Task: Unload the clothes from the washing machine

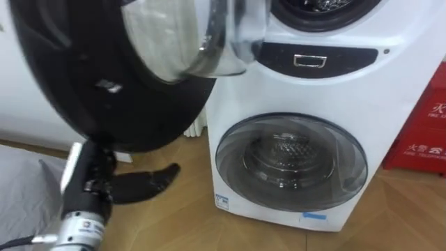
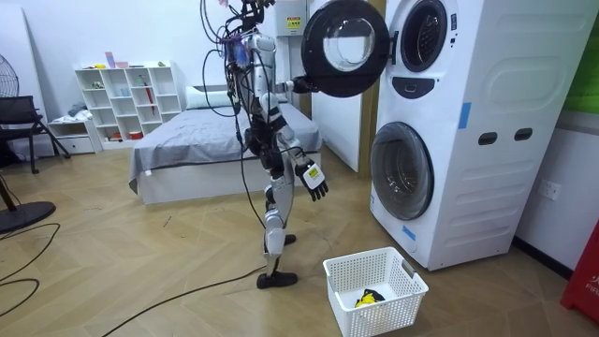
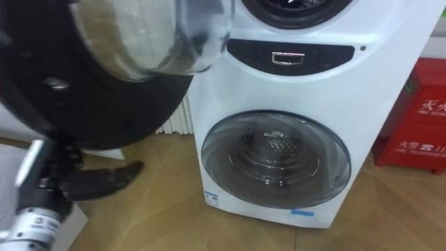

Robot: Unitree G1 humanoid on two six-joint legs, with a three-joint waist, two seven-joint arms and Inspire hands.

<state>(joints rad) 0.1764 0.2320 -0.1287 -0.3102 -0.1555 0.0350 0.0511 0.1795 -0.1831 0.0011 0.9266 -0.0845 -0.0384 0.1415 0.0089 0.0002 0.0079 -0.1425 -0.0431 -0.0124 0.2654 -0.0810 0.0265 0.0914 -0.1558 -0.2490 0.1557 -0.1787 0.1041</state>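
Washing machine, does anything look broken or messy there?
Nothing stands out. The upper door is swung wide open, as the task needs. The lower door is shut, and the white basket stands upright on the floor. Nothing looks spilled or cracked.

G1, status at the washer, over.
Left hand open, empty, at upper door's edge. Right hand low, away from that door. Door swung wide; drum opening unobstructed.

The washing machine [image 1: 334, 84] is shining smooth glossy white, its open door [image 1: 77, 77] is showing a glossy black plastic ring round clear glass, and the wooden floor [image 1: 174, 216] is gleaming faintly.
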